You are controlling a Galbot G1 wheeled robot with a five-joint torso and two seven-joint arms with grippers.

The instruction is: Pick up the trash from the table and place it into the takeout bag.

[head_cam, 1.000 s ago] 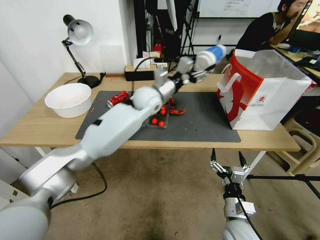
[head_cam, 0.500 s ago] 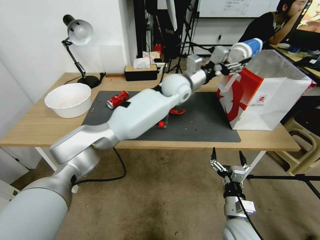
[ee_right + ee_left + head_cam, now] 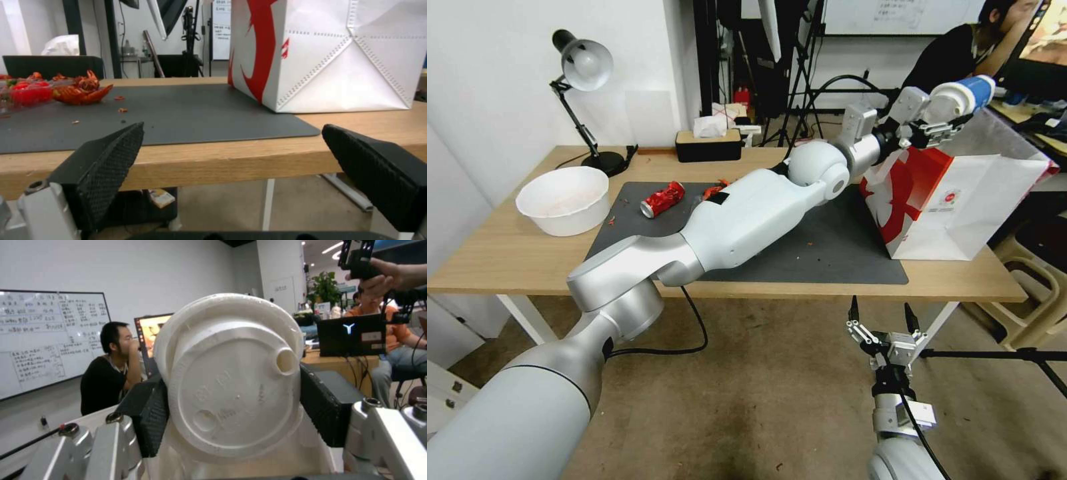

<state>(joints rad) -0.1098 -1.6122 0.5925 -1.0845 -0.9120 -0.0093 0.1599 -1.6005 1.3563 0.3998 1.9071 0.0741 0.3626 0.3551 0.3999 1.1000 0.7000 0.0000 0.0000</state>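
Observation:
My left gripper [image 3: 944, 115] is shut on the blue-white lidded cup [image 3: 964, 93] and holds it on its side above the open top of the red and white takeout bag [image 3: 960, 200]. In the left wrist view the cup's white lid [image 3: 231, 373] sits between the black pads [image 3: 327, 403]. A crushed red can [image 3: 662, 199] lies on the dark mat [image 3: 840, 247] of the table [image 3: 514, 253]. Red leftovers [image 3: 80, 91] lie mid-mat, mostly hidden behind my left arm in the head view. My right gripper [image 3: 882, 317] hangs open below the table's front edge.
A white basin [image 3: 565, 199] stands at the table's left with a desk lamp [image 3: 584, 67] behind it. A black box [image 3: 708, 143] sits at the back edge. A stool [image 3: 1034, 293] and a tripod leg [image 3: 994, 355] are to the right of the table.
My left arm has swung to the right with the cup, from over the back of the mat to above the bag's opening. The right arm has not moved.

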